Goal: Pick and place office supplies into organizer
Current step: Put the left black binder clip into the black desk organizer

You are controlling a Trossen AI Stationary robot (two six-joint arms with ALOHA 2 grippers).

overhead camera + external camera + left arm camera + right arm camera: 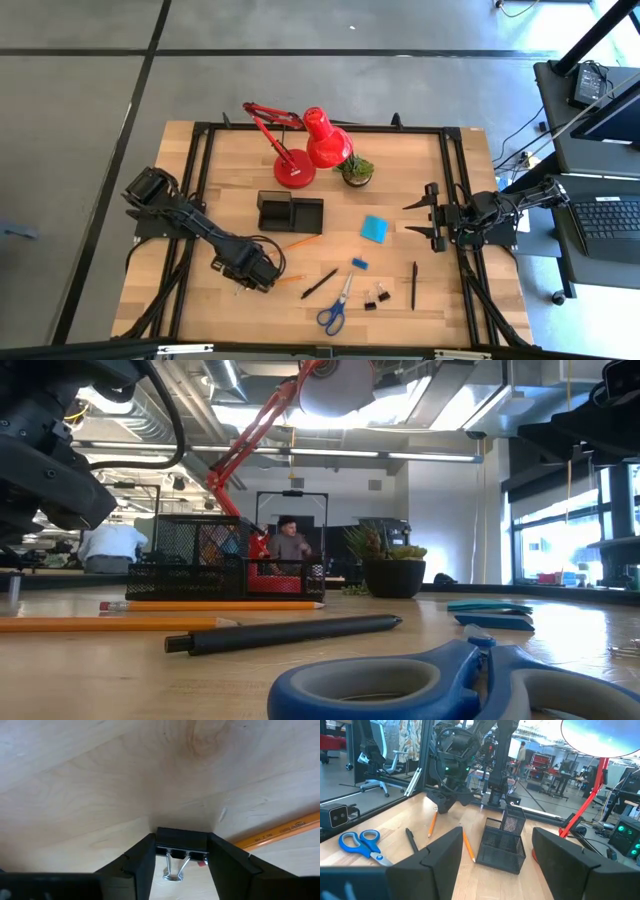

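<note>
In the lower left of the high view the left gripper (pixel 243 283) is lowered onto the table; its wrist view shows a black binder clip (pixel 181 843) framed between the two fingers (pixel 142 862), which stand at its ends. The jaws already pinch it. The step in hand is judged to be the pick of this clip; next, a lift and a carry to the organizer (pixel 290 212) at the frame's centre are called for.

Counted from left to right in the high view: one organizer, apparently with nothing in it; two orange pencils (pixel 300 242), one beside the organizer, one partly hidden by the left gripper; two black pens (pixel 319 283), the second at lower right; one pair of blue-handled scissors (pixel 334 311) at bottom centre; one small blue eraser (pixel 359 263); two more binder clips (pixel 376 297); one blue note pad (pixel 375 228).

At centre right the right gripper (pixel 421 217) is held waiting, jaws spread, nothing between them.
</note>
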